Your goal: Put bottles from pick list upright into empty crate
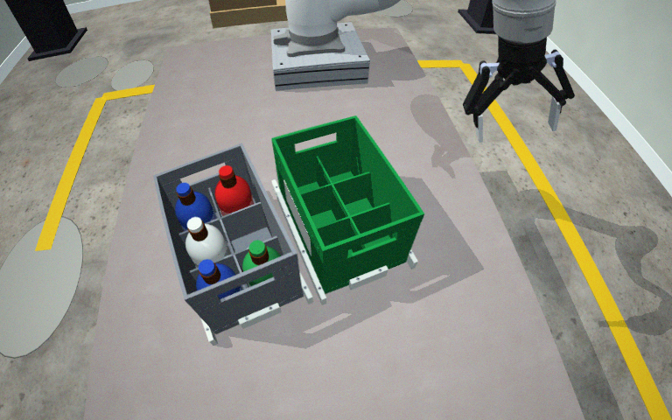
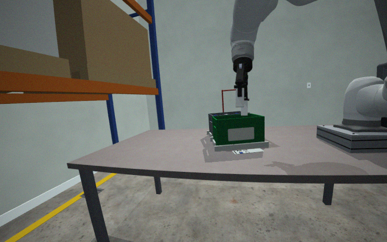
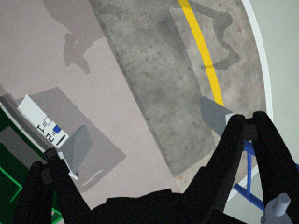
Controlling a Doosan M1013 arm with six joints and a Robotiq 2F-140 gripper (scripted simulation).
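The grey crate [image 1: 284, 287] [image 2: 210, 122] holds upright bottles: a blue one [image 1: 194, 207], a red one [image 1: 234, 193], a white one [image 1: 206, 243], another blue one [image 1: 206, 269] and a green one [image 1: 258, 253]. Its middle compartment on the red and green side is empty. The green crate [image 1: 341, 267] [image 2: 220, 136] stands level beside it, with empty compartments. The pick list [image 2: 254, 150] [image 3: 34, 110] lies beside the green crate; from its black bar it reads blue 2, white 1. My gripper [image 1: 516, 126] [image 2: 242, 107] [image 3: 143, 121] is open and empty, high beyond the green crate's pick-list side.
White locating strips [image 1: 259, 315] [image 2: 241, 146] surround the crates' feet. The robot's base [image 1: 321, 72] [image 2: 350, 139] stands on the table [image 1: 346, 366] [image 2: 159, 151]. The table edge lies below and beyond the gripper. A shelf [image 2: 131, 88] with boxes is at the left in the exterior view.
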